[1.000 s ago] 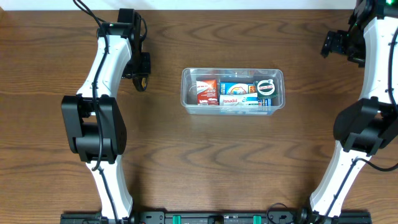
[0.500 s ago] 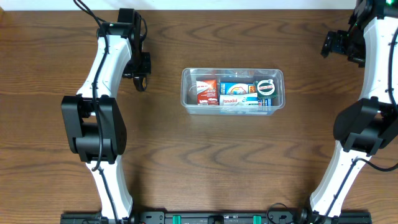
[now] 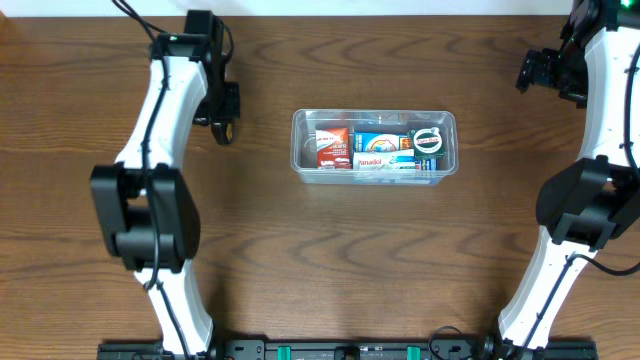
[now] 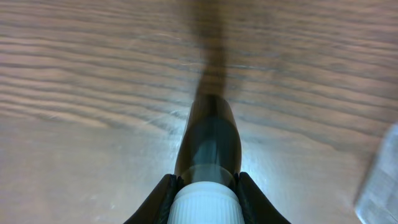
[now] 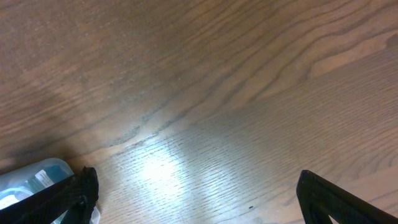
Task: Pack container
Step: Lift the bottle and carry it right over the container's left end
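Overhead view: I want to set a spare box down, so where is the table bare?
Widest: the table between the container and the arm bases. Bare strips lie between the left gripper and the container's left wall, and from its right wall to the right arm. The container itself is crowded with packets.

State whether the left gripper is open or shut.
Shut: the left gripper clamps a dark bottle just below its white cap, seen in the left wrist view.

read: "Panadol" on blue-white box [image 3: 385, 160] in container [image 3: 375, 113] | red packet [image 3: 333, 148], round dark label [image 3: 428, 139]: print too small | wrist views: none legible
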